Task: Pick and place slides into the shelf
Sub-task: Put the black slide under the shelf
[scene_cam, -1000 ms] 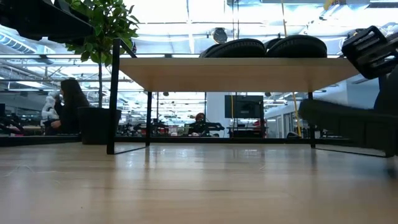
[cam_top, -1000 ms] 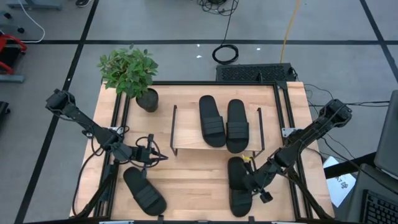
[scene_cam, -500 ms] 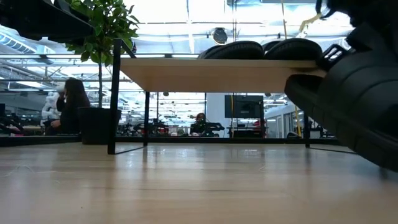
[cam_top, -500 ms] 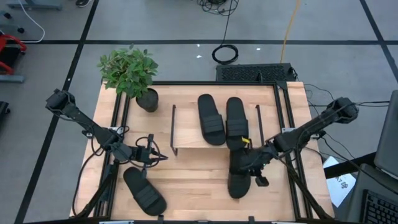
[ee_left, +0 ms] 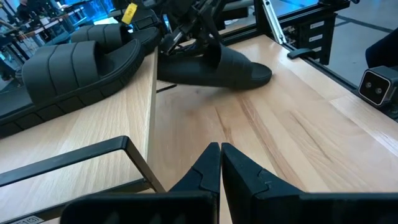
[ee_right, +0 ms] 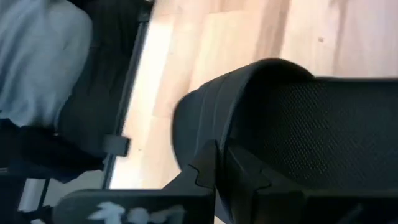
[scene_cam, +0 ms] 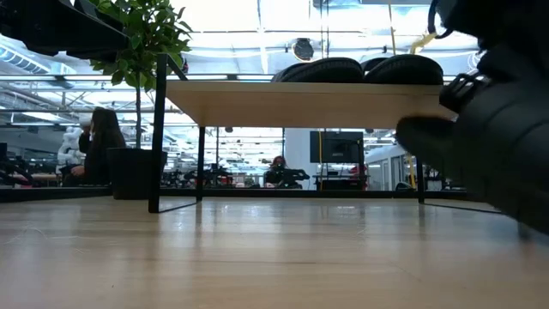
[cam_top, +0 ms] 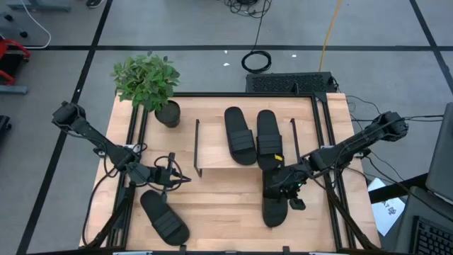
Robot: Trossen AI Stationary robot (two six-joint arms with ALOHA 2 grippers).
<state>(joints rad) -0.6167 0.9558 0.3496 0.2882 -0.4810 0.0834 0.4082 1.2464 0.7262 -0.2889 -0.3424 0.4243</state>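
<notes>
your left gripper is idling pinched shut and empty, beside the lone black slide sandal on the table. two black slides are sitting on the light-wood shelf. your right gripper is clamping the strap of the fourth black slide, likely steering it toward the shelf.

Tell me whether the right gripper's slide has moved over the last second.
Yes. The right gripper has carried its slide from the table's front edge toward the shelf.
</notes>
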